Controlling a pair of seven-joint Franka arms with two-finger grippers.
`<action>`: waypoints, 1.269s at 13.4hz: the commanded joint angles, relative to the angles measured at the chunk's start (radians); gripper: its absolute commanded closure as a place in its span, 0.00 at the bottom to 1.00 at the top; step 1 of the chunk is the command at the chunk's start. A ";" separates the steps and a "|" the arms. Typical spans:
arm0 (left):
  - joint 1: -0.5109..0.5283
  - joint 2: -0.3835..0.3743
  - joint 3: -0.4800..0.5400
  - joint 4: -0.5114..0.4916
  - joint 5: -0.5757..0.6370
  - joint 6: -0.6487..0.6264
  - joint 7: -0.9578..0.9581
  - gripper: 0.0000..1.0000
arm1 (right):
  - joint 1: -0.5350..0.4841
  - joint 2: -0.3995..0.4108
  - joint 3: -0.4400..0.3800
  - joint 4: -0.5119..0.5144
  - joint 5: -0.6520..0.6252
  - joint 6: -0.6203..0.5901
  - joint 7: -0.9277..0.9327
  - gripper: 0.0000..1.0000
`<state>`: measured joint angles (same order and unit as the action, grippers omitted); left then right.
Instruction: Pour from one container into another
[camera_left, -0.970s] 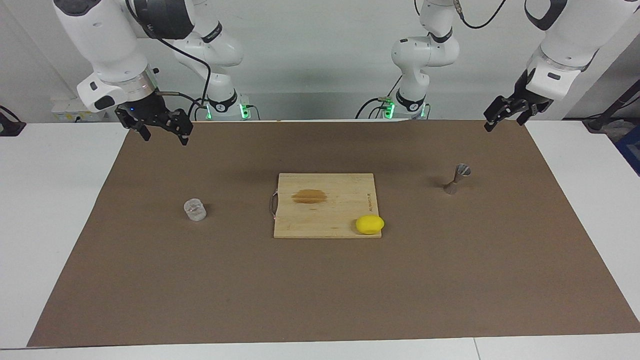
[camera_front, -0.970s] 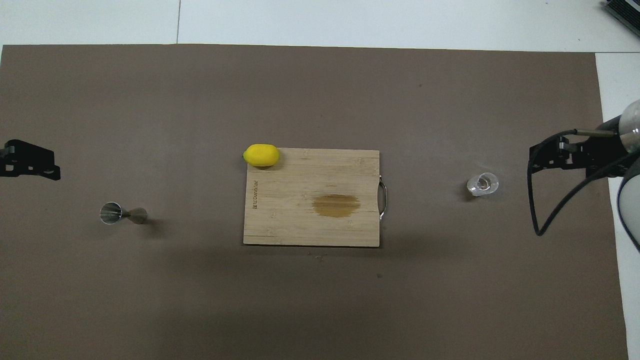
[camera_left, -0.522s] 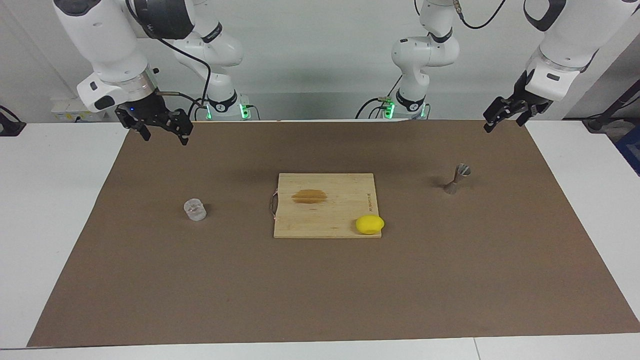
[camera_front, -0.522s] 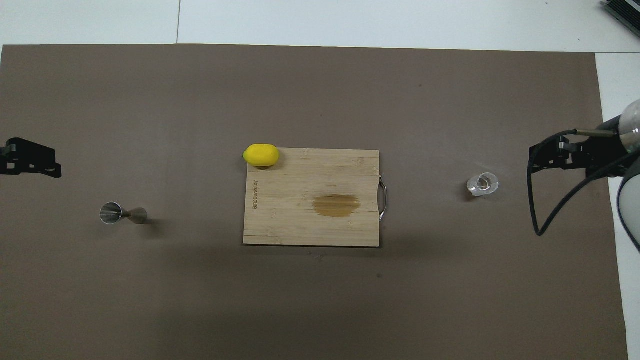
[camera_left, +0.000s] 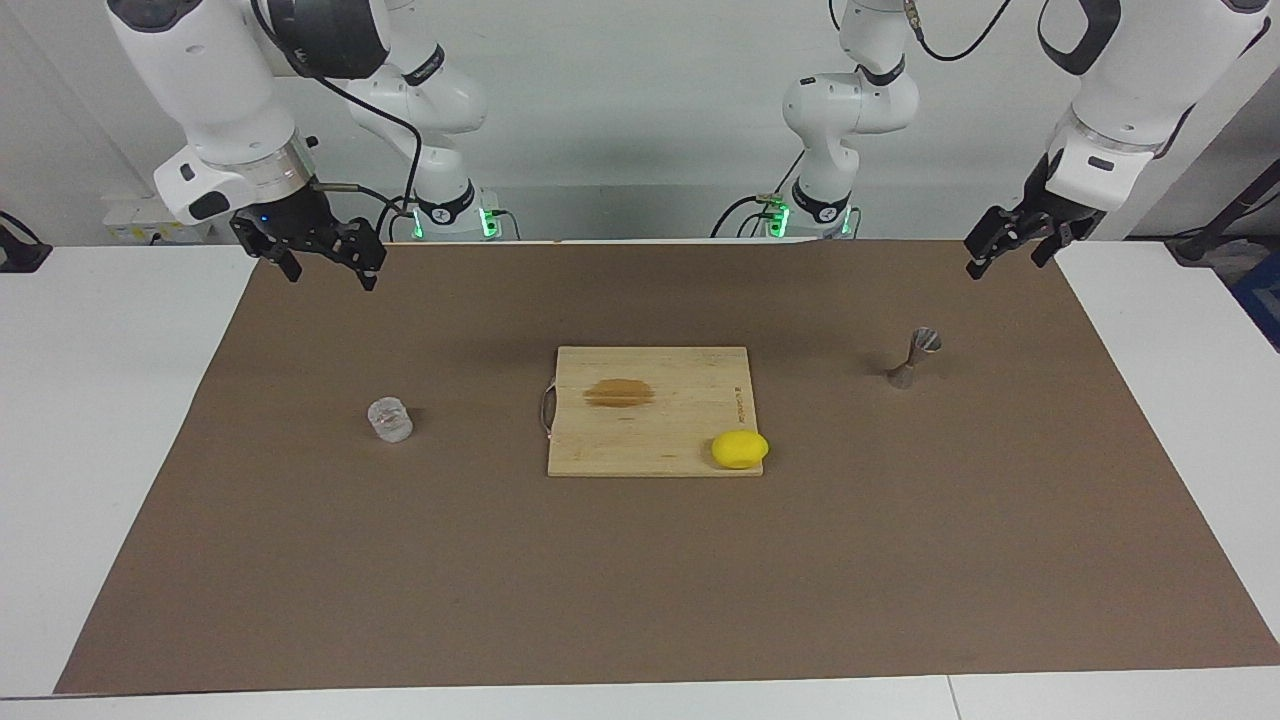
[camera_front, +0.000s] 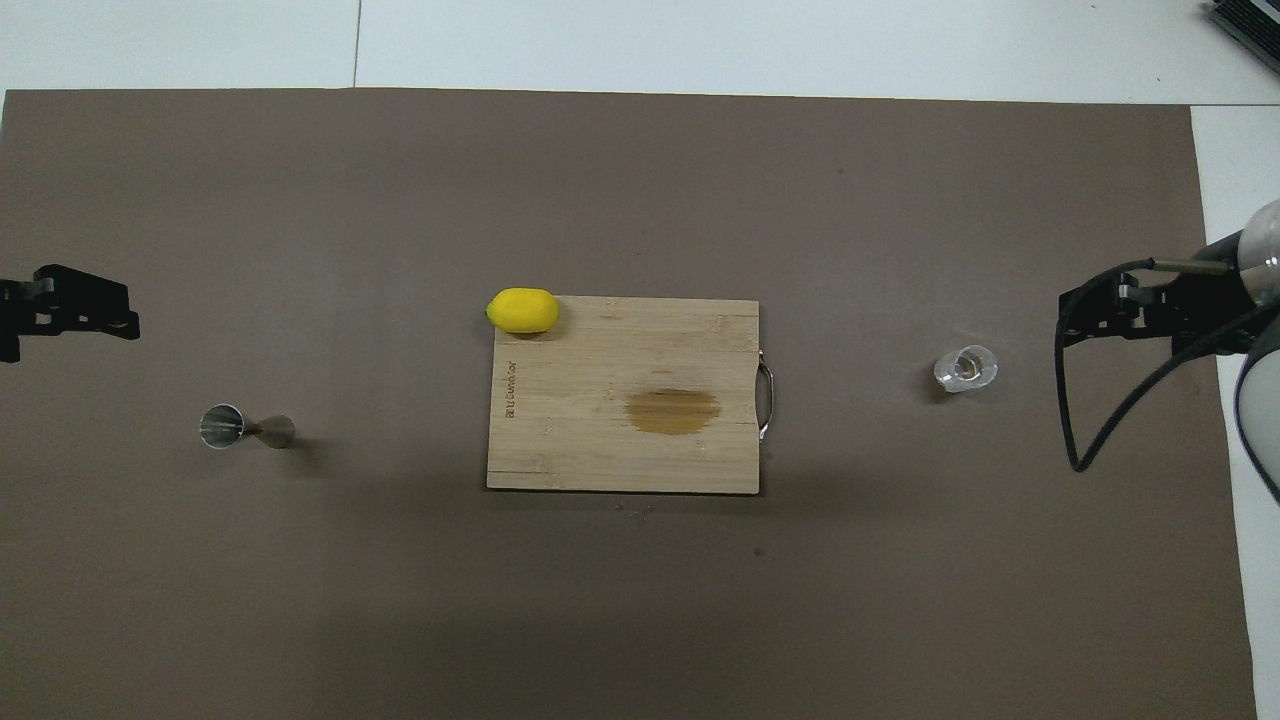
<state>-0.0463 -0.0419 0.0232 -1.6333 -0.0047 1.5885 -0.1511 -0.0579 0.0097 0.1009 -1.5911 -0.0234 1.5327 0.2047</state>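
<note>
Tumbler (camera_left: 390, 419) stands upright on the brown mat toward the right arm's end, jigger (camera_left: 911, 360) upright toward the left arm's end (cutting board (camera_left: 640, 430) and lemon (camera_left: 740, 449) between them). Both grippers hang raised, jaws wide, holding nothing: right gripper (camera_left: 322, 263), left gripper (camera_left: 1008, 247).

board (camera_left: 648, 411) centre of frame | lemon (camera_left: 740, 449) on board's lower right corner | tumbler (camera_left: 390, 419) left of board, on mat (camera_left: 640, 580) | jigger (camera_left: 913, 357) right, slightly higher
</note>
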 joint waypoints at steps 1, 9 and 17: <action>-0.035 -0.068 0.001 -0.130 0.009 0.120 -0.011 0.00 | -0.008 -0.004 0.005 -0.001 -0.006 -0.011 -0.016 0.01; -0.058 -0.090 0.004 -0.187 0.009 0.228 -0.002 0.00 | -0.008 -0.004 0.005 -0.001 -0.006 -0.011 -0.016 0.01; -0.098 -0.078 0.000 -0.163 0.012 0.225 -0.015 0.00 | -0.008 -0.004 0.005 -0.001 -0.006 -0.011 -0.016 0.01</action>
<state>-0.1049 -0.1044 0.0134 -1.7839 -0.0050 1.7962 -0.1535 -0.0579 0.0097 0.1009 -1.5911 -0.0234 1.5327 0.2047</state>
